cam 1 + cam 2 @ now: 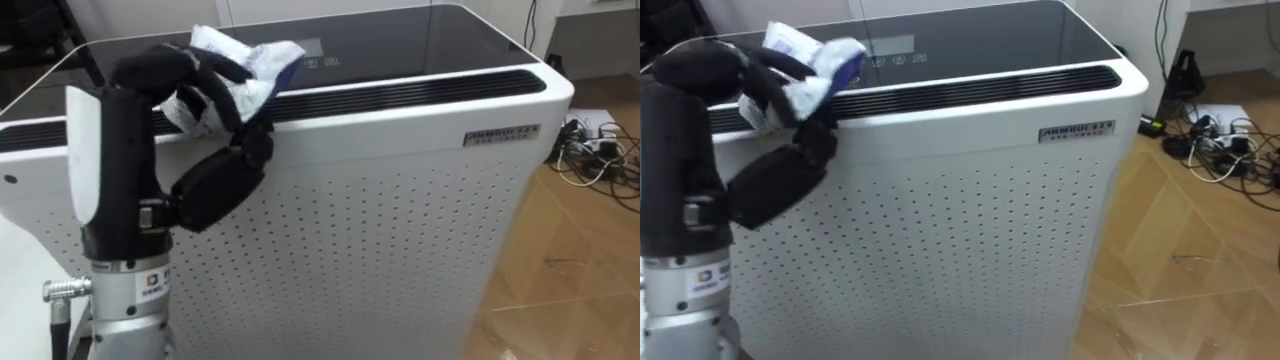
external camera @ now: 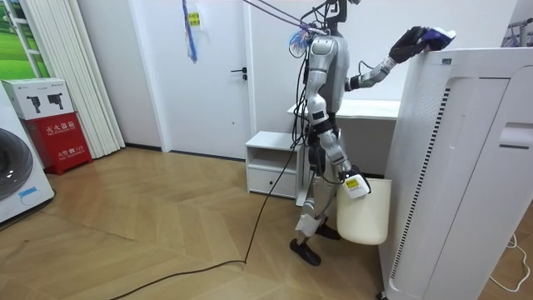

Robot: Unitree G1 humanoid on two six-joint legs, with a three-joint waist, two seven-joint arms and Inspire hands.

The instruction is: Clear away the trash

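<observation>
Garbage (image 1: 245,62) – a crumpled white wad with a blue patch – sits on the dark glossy top of a tall white air purifier (image 1: 400,200), at its near left edge just behind the vent slot. The left hand (image 1: 150,70) is raised to it, its black fingers (image 1: 222,68) curled over and around the wad, the thumb hooked against the purifier's perforated front below. In the room view the robot stands upright on the wood floor (image 2: 166,225), close beside the purifier, with a white counter (image 2: 375,108) behind it. Its right hand (image 2: 351,183) hangs low at the rim of a cream bin (image 2: 365,212) – it grips the rim and holds the bin off the floor. Tangled cables (image 1: 590,150) lie on the floor past the purifier.
</observation>
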